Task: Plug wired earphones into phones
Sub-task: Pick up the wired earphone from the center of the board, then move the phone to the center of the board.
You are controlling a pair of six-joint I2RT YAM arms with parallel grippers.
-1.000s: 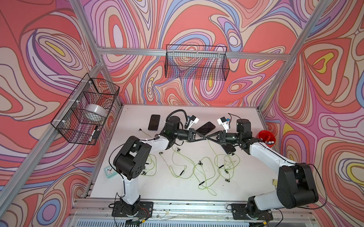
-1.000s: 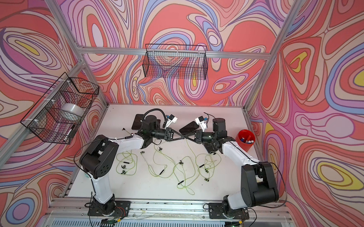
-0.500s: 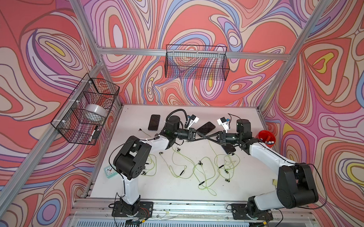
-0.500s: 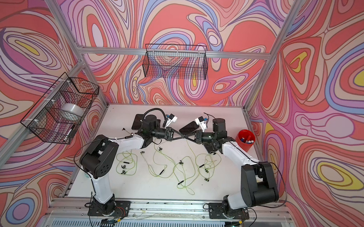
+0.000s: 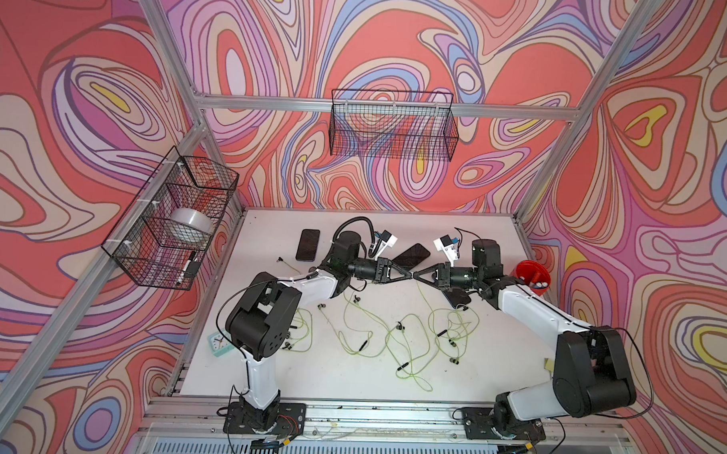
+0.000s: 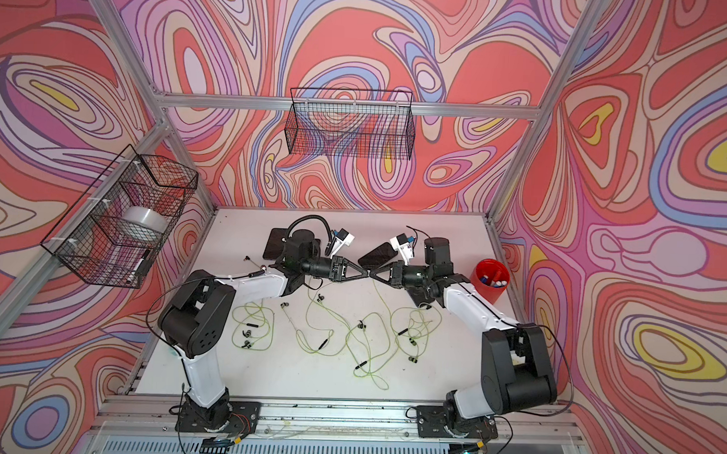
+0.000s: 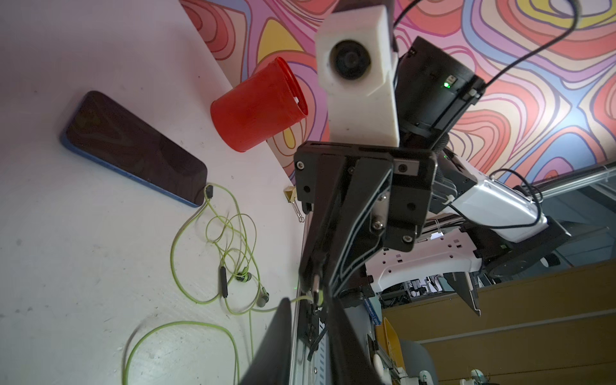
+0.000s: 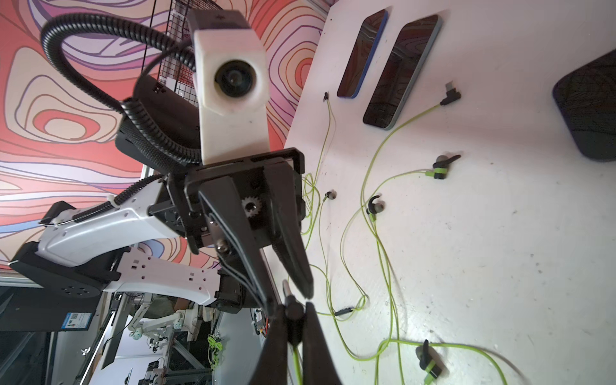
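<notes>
Yellow-green earphone cord trailed to the desk as the right tool clamped its plug mid-air, tip to tip with the left tool, its jaws parted, apparently clear of it.

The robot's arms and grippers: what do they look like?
The left arm and right arm have white shells with black joints. The left gripper and right gripper carry long black tapering fingers and a white camera block each. A ribbed black hose loops over the left wrist.
</notes>
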